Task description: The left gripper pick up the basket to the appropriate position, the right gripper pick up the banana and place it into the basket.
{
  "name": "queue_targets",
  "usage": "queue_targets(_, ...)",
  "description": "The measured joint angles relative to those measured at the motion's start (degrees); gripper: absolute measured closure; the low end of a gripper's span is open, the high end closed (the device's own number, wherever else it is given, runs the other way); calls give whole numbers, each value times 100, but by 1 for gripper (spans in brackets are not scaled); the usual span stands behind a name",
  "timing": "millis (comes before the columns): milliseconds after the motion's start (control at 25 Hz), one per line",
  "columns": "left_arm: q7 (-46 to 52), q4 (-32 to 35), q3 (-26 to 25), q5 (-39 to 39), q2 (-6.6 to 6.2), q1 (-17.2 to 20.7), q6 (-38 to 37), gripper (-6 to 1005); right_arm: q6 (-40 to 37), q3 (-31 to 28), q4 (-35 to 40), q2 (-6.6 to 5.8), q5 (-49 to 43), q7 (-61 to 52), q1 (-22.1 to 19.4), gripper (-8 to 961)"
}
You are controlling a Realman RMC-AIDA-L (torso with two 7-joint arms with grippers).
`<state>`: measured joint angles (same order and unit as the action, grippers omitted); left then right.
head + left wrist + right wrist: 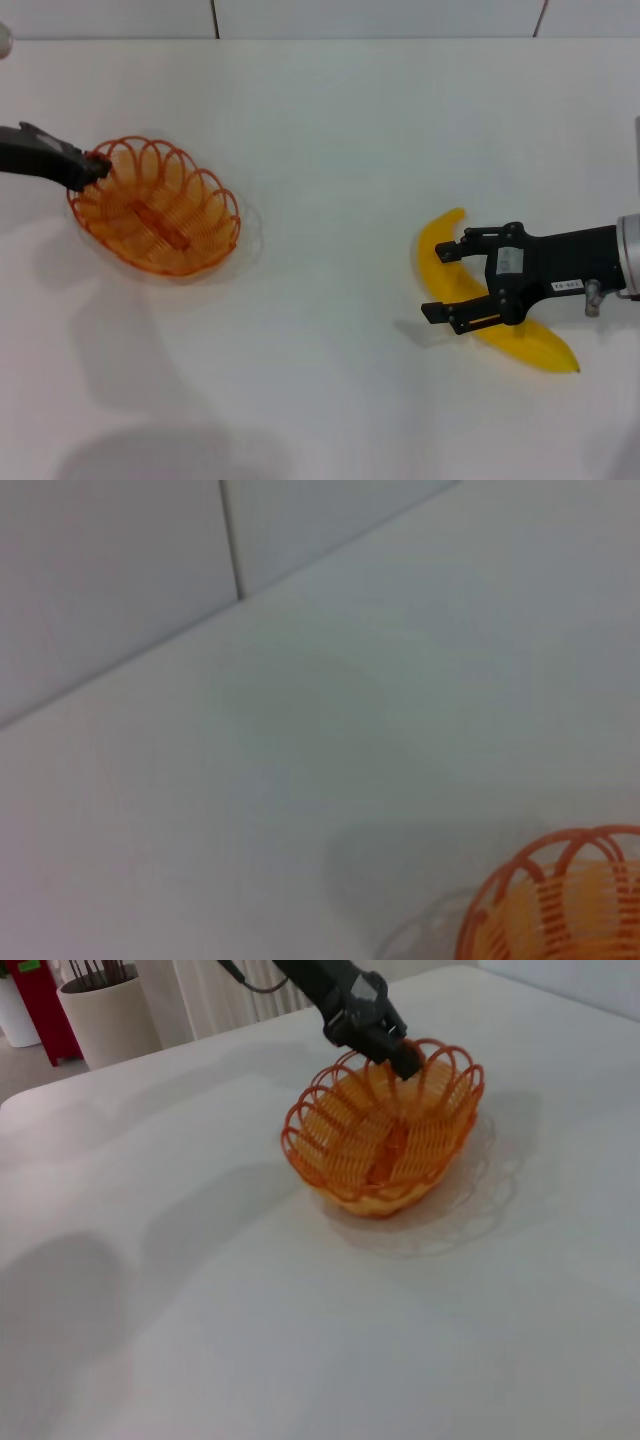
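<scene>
Right gripper (445, 282) over banana (545, 347), jaws wide open straddling its middle, nothing gripped: lower squarely, close across thickest part. Banana smooth, curved, bright yellow, near tabletop's right edge. Left gripper (95, 168) clamped on basket (160, 205) rim, near left edge; orange, oval, scalloped loops.

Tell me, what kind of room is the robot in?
Probably an indoor test room: a plain white table against a white panelled wall, with a beige pot and a white radiator-like thing behind.
</scene>
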<state>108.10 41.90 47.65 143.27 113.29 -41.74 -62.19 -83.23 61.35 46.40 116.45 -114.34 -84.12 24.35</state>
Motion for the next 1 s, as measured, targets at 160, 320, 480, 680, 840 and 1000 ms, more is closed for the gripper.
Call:
queue_targets(160,-2,92,8,-89,15,-4,-72,898,0,0,0,0,0,8,-8,61)
queue_targets(320,-110,100,16,-325,22,-40,-191,908,0,0,0,0,0,24,-9,61)
queue_targets(480,-378,100,17,-672,56,-55,-287,915,0,0,0,0,0,26,3,61)
queue_targets(680,-644,100,17,-1067,104,-76,-290,923,0,0,0,0,0,26,14,61)
queue_targets(840,-815,100,17,-1224,155,-80,-252,929,0,0,1,0,0,28,16,61)
queue_targets(1000,-925,62,17,-1336,206,-139,-229,932,0,0,1,7,0,29,19,61)
